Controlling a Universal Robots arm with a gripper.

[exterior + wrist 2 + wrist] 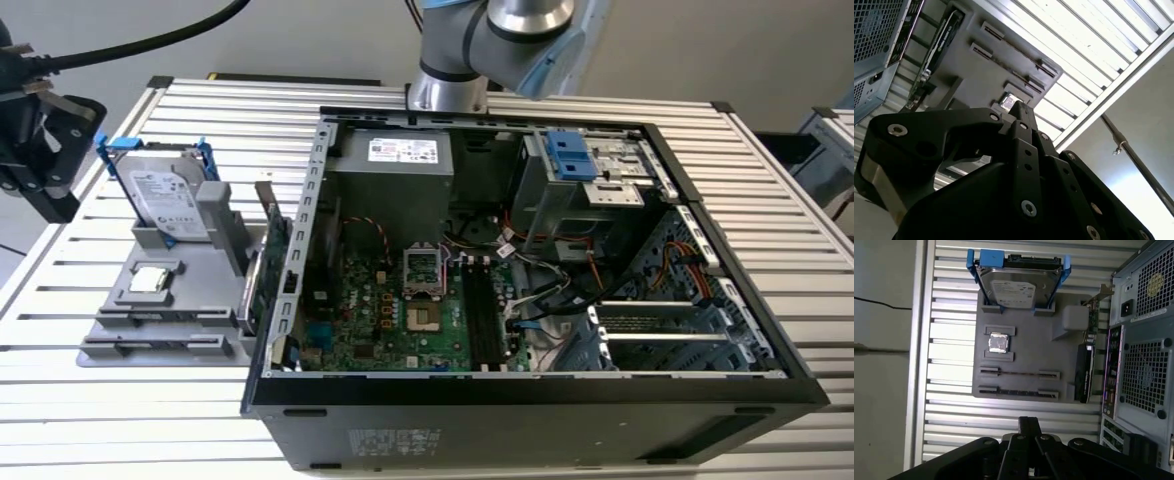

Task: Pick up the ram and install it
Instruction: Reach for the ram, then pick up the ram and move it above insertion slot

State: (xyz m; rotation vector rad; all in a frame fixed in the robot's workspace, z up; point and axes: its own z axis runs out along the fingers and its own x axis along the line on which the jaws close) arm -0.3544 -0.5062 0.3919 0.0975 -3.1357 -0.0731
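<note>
Two thin ram sticks lie edge-on in the slotted holders of a grey fixture tray: one ram nearer the silver chip, the other ram at the tray's edge. My black gripper hovers above and beside that edge, apart from both sticks; its fingers meet in one narrow tip with nothing between them. In the second wrist view the gripper points toward the tray. In the exterior view the gripper hangs at the far left, above the tray. Dark memory slots run along the motherboard.
On the tray stand a silver hard drive in a blue frame, a small silver chip and a green expansion card. The open computer case lies on the exterior view's right of the tray, on a slatted aluminium table.
</note>
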